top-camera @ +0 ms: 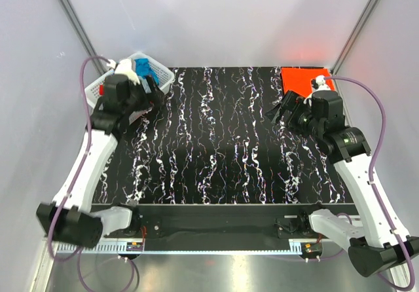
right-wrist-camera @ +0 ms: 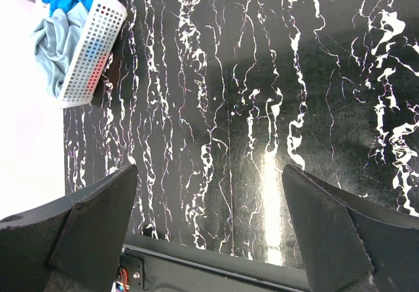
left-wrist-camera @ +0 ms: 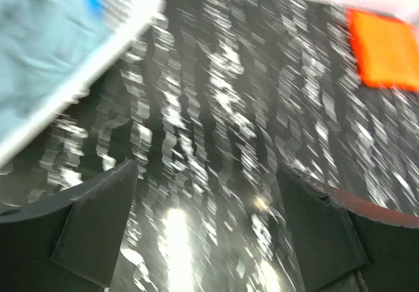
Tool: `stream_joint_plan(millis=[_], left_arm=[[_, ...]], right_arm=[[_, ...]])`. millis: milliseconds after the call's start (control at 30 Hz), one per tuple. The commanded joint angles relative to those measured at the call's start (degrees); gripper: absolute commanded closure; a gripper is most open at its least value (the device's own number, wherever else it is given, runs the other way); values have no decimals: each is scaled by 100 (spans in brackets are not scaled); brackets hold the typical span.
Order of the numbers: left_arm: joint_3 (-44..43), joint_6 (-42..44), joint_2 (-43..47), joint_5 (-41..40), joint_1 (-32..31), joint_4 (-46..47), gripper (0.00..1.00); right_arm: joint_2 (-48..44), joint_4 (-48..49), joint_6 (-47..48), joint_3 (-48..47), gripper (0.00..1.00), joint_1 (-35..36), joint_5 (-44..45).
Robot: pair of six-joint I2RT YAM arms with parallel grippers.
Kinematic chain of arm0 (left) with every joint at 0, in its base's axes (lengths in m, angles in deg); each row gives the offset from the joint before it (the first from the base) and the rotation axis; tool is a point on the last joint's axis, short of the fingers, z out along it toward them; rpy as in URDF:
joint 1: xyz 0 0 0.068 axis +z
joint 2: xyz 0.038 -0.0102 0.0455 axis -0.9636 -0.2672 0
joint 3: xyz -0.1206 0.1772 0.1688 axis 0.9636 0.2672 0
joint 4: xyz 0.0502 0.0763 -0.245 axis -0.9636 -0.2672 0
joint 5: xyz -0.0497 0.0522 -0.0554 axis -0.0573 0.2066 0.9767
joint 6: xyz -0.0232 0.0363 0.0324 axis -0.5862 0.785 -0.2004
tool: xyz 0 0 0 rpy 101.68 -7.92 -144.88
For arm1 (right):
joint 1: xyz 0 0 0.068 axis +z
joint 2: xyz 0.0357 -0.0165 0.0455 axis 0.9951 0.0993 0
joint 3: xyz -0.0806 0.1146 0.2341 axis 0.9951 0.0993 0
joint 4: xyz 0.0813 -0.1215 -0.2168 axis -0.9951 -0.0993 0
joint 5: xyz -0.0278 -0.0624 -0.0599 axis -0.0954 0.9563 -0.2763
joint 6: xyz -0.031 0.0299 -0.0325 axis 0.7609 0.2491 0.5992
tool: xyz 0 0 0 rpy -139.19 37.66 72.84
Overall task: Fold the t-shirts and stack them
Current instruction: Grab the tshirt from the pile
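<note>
A folded orange-red t-shirt (top-camera: pixel 304 79) lies flat at the table's far right corner, and the left wrist view shows it too (left-wrist-camera: pixel 386 50). A white slotted basket (top-camera: pixel 162 77) at the far left holds a bright blue t-shirt (top-camera: pixel 145 67) and a dull grey-blue one (right-wrist-camera: pixel 55 40). Red cloth (right-wrist-camera: pixel 98 69) shows through its slots. My left gripper (top-camera: pixel 154 95) hovers just in front of the basket, open and empty (left-wrist-camera: pixel 206 167). Near the orange-red shirt, my right gripper (top-camera: pixel 278 112) is also open and empty (right-wrist-camera: pixel 209 167).
The black, white-veined table top (top-camera: pixel 216 141) spreads between the two arms. White walls close in the back and sides. The left wrist view is blurred, with the basket rim (left-wrist-camera: pixel 98 50) at its upper left.
</note>
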Motion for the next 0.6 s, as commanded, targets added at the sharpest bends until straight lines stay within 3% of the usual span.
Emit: stream_joint_plan(millis=[0,133,200,300,367,433,467,500,533,567], left_arm=[[-711,110,-746,-1195,495,278,11],[-1072,-5,-1616,-1443,917,487,21],[-1116,-84,-2082,-1312,1084,689,34],[-1133,-128,-2671,-1477,1173,1068,35],[-1493,-163,-3240,-1636,1339,902,30],[-1896,-111,-3594,-1689,1453,744,31],[-2064,-76,-3891,-1672,1480,674,37],[-2240,-15,-4016,-1602,1506,560,53],[-2607,12,-4104,-1584,1533,289,80],[-2741,65,-4131,-1558,1524,199,91]], right_arm=[[-194,303,126,91,0,6,-128],[-370,285,178,240,0,6,-172],[-397,250,214,284,0,5,-155],[-371,101,258,302,0,6,-120],[-300,-110,267,197,0,5,-59],[-274,-259,284,126,0,6,-23],[-265,-295,293,109,0,6,20],[-291,-330,284,100,0,14,47],[-318,-356,284,91,0,6,65],[-326,-383,302,82,0,6,82]])
